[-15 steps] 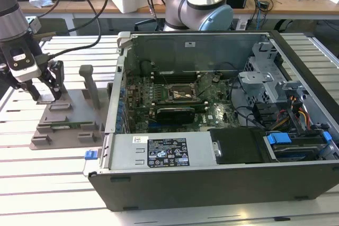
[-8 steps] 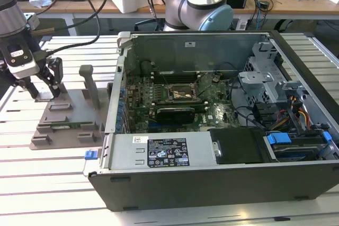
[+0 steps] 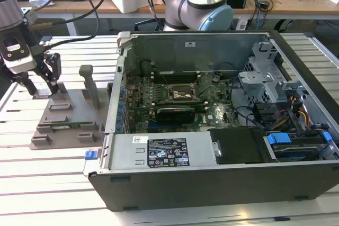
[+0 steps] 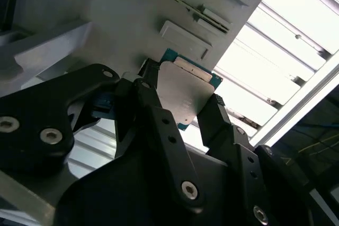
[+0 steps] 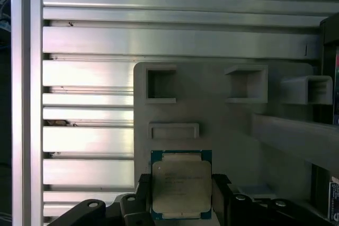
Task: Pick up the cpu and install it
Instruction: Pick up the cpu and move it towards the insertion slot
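1. here, the gripper stands narrowly parted, its two black fingers pressed against opposite edges of the cpu, which is clamped between them.
2. in the first wrist view the cpu lies silvery lid up with a thin green rim showing, in front of the grey holder tray.
3. in the exterior view the gripper hangs over that tray at the exterior view's left, well apart from the open computer case and its motherboard socket.
4. hidden or unclear: the fingers cover the chip's side edges, and its underside faces away. it hangs clear of the tray.
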Controlling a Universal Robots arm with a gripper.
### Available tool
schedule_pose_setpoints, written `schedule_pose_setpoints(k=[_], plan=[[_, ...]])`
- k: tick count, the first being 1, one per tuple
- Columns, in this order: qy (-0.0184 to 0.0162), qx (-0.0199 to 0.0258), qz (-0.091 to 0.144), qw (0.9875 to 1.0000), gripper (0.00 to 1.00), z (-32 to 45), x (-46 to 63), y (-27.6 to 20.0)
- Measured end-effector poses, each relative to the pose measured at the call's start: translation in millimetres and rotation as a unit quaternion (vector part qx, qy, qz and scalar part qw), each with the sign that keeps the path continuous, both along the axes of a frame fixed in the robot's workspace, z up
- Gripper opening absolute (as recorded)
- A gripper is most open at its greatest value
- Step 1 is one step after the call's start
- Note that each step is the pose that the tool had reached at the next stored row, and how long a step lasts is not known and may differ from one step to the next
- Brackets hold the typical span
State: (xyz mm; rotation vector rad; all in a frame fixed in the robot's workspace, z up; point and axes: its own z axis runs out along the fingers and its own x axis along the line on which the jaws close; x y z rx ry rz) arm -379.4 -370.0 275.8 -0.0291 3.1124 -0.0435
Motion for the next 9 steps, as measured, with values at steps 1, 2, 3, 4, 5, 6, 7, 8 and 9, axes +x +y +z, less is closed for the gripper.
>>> schedule_pose_setpoints(k=[1, 2, 3, 4, 5, 6, 7, 8, 9], plan=[[0.0000, 0.0000, 0.000, 1.0000, 0.54, 2.0, 0.0, 0.0], [0.0000, 0.0000, 0.000, 1.0000, 0.54, 3.5, 0.0, 0.0], [0.0000, 0.0000, 0.000, 1.0000, 0.54, 5.5, 0.0, 0.0], [0.0000, 0.0000, 0.000, 1.0000, 0.54, 6.7, 0.0, 0.0], [0.0000, 0.0000, 0.000, 1.0000, 0.54, 8.6, 0.0, 0.0], [0.0000, 0.0000, 0.000, 1.0000, 0.54, 9.5, 0.0, 0.0], [0.0000, 0.0000, 0.000, 1.0000, 0.54, 11.0, 0.0, 0.0], [0.0000, 0.0000, 0.000, 1.0000, 0.54, 12.7, 0.0, 0.0], [0.0000, 0.0000, 0.000, 1.0000, 0.54, 14.5, 0.0, 0.0]])
